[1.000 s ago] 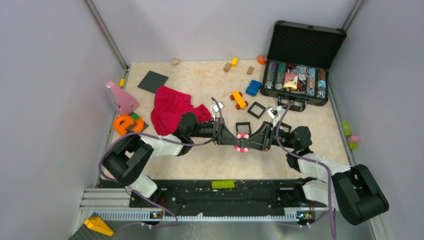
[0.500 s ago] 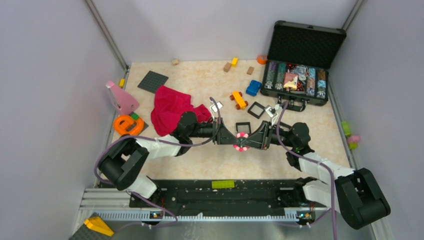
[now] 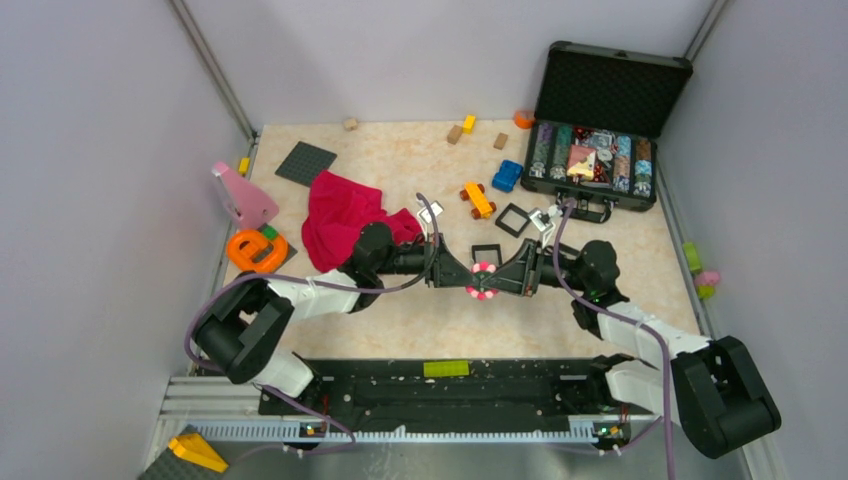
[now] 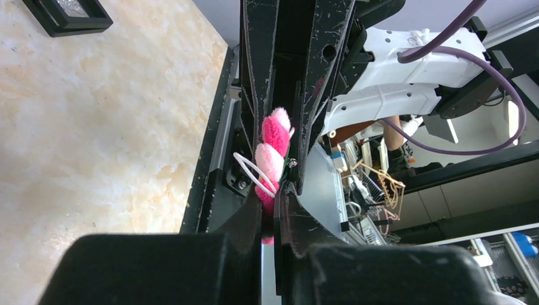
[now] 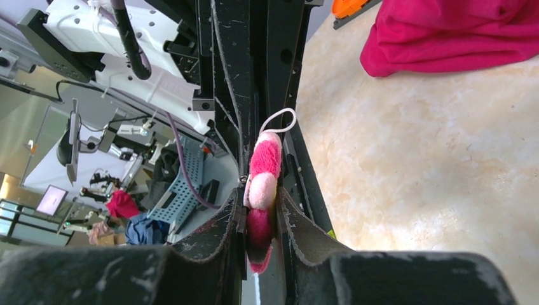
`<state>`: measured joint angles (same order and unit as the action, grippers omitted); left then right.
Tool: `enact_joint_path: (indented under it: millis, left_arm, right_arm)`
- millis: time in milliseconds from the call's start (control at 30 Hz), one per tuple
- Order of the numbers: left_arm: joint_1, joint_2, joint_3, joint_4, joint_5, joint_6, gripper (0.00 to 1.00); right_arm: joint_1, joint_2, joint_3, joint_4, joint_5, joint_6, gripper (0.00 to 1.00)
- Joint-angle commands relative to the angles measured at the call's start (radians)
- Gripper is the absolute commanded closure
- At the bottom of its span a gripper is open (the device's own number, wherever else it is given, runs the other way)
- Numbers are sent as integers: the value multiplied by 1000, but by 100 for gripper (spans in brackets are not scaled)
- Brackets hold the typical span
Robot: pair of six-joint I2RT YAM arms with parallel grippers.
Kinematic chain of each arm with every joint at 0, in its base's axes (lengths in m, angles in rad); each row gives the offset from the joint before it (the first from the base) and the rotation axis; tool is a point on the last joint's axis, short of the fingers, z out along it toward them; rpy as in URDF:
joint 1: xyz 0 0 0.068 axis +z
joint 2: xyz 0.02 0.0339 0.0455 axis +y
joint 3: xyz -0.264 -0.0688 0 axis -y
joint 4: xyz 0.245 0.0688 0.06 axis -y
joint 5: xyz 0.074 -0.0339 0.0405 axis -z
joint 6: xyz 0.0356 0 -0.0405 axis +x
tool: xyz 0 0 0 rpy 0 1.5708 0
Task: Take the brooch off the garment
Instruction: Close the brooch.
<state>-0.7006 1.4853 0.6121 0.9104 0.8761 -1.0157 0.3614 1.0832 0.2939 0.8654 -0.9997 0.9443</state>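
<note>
My left gripper (image 3: 467, 279) and right gripper (image 3: 499, 281) meet tip to tip, both pinched tight on the pink-and-white brooch (image 3: 483, 281). The brooch sits right of the red garment (image 3: 345, 218), well apart from it

Likely robotics lab, walled table (image 3: 400, 160), background monitor (image 5: 52, 200)

One brooch (image 3: 484, 281), one red garment (image 3: 340, 215), one open case (image 3: 610, 90).

Top: set high behind the near edge, aimed down over the whole table (image 3: 400, 315).
Left wrist: held close, edge-on to the brooch (image 4: 272, 159).
Right wrist: likewise, from the opposite side.
Shared: the brooch.
</note>
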Motion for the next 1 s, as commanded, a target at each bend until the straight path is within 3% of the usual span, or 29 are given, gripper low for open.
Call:
enact_joint_path:
  millis: [0, 100, 300, 400, 533, 633, 833, 900, 967]
  left_arm:
    - [-12, -71, -1, 70, 10, 12, 100]
    - [-12, -74, -7, 94, 25, 2, 94]
    - [-11, -62, -15, 159, 47, -41, 94]
    - [-9, -60, -25, 182, 50, -52, 88]
    - [1, -55, -29, 181, 43, -62, 100]
    - [12, -43, -39, 230, 51, -96, 100]
    - [15, -24, -44, 296, 65, -132, 87]
    - [17, -22, -45, 300, 65, -138, 87]
    - [18, -18, -45, 318, 68, -148, 94]
  right_arm:
    - [-7, 13, 30, -51, 98, -53, 100]
    - [-8, 8, 28, -50, 100, -50, 100]
    - [-9, 2, 20, -28, 91, -33, 100]
    - [-18, 2, 8, 19, 75, -2, 100]
    - [-23, 0, -3, 77, 53, 30, 100]
    - [-26, 2, -10, 123, 36, 56, 100]
    - [-27, 3, -13, 156, 22, 79, 100]
    - [-27, 4, -13, 157, 22, 80, 100]
    - [-27, 4, -12, 153, 24, 80, 100]
